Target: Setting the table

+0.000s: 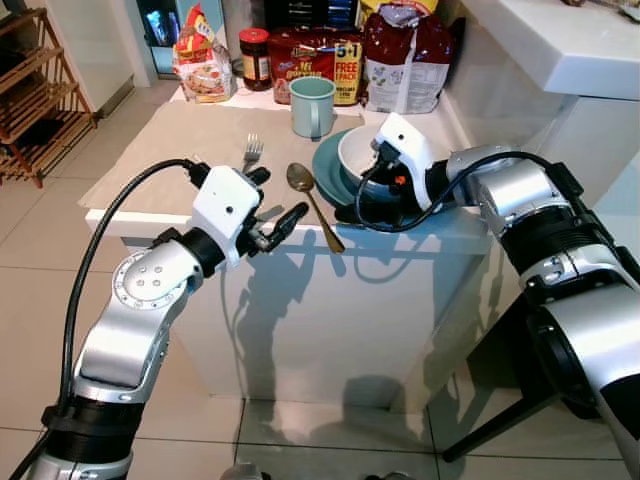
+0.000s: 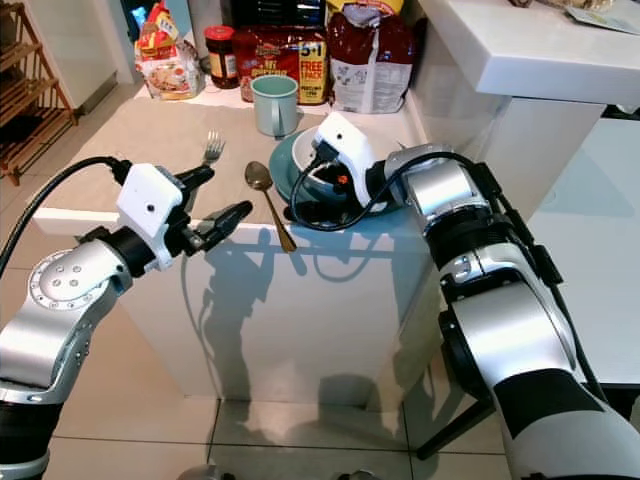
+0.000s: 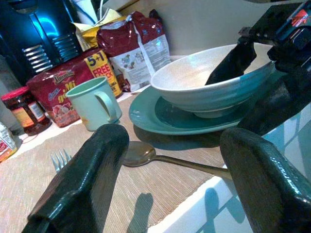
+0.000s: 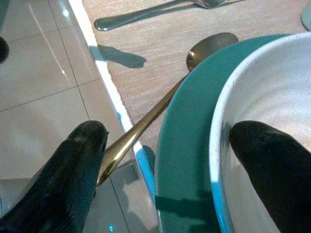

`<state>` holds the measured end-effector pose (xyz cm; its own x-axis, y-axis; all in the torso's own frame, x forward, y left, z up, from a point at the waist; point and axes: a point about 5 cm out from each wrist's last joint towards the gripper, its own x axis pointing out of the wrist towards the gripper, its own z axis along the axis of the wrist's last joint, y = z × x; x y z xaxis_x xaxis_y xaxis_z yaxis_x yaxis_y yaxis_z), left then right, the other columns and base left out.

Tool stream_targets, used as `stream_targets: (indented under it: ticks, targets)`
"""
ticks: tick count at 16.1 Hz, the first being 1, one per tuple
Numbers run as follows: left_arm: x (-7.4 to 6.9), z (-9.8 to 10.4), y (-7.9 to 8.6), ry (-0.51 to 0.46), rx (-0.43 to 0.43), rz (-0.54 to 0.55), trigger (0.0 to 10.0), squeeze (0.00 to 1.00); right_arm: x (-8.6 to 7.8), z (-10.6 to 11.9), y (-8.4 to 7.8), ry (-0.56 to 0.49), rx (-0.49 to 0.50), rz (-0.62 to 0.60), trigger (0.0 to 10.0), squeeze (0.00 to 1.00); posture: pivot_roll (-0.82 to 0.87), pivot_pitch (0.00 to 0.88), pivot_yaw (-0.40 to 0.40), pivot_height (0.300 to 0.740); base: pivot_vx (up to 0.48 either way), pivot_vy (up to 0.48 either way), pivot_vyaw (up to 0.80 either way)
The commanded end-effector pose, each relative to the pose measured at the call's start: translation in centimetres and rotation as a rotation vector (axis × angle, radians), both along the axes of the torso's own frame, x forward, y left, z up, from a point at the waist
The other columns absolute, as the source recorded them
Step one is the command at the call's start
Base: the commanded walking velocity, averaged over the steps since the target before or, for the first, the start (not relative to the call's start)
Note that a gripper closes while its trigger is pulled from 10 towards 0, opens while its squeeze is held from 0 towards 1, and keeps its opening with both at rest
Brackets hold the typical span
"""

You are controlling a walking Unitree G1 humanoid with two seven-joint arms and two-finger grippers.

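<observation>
Along bench back edge: red snack bags (image 1: 405, 55), jam jar (image 1: 256, 58), bread bag (image 1: 203, 62), mint mug (image 1: 312, 105) just before them. White bowl (image 1: 358, 150) sits on teal plate (image 1: 328, 170) near bench front edge; gold spoon (image 1: 312, 200) beside plate, handle overhanging edge; fork (image 1: 252, 152) beyond. Right end effector (image 1: 372, 190) spread, one finger inside bowl, other outside plate rim. Left end effector (image 1: 275, 205) spread, off front edge. Right wrist view shows floor tiles (image 4: 43, 73) below edge.
</observation>
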<state>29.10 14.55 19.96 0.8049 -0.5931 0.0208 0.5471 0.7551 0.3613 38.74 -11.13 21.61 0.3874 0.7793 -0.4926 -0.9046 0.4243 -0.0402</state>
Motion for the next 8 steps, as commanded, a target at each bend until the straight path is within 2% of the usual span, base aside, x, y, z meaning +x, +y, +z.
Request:
stream_targets:
  ticks: [1,4,5,6,8]
  targets:
    - [-0.2,0.2,-0.1,-0.003,0.005,-0.014,10.0,0.00,0.1,1.8,0.4,-0.044,0.047,0.020,10.0,1.00,0.16,0.000,-0.031,0.740,0.000,0.000,0.00]
    - [-0.2,0.2,-0.1,-0.003,0.008,-0.014,10.0,0.00,0.5,2.6,-0.5,-0.123,0.010,-0.042,10.0,1.00,0.16,0.000,-0.033,0.740,0.000,0.000,0.00]
    - [-0.2,0.1,-0.1,-0.004,0.008,-0.015,10.0,0.00,0.6,3.1,-1.2,-0.139,0.029,-0.071,10.0,1.00,0.16,0.000,-0.033,0.740,0.000,0.000,0.00]
    - [-0.3,0.1,-0.2,-0.004,0.008,-0.017,10.0,0.00,0.4,4.0,-1.7,-0.136,0.136,-0.091,10.0,1.00,0.15,0.000,-0.031,0.740,0.000,0.000,0.00]
    - [-0.3,0.1,-0.3,-0.002,0.005,-0.021,10.0,0.00,0.1,5.1,-2.5,-0.154,0.274,-0.156,10.0,1.00,0.15,0.000,-0.028,0.740,0.000,0.000,0.00]
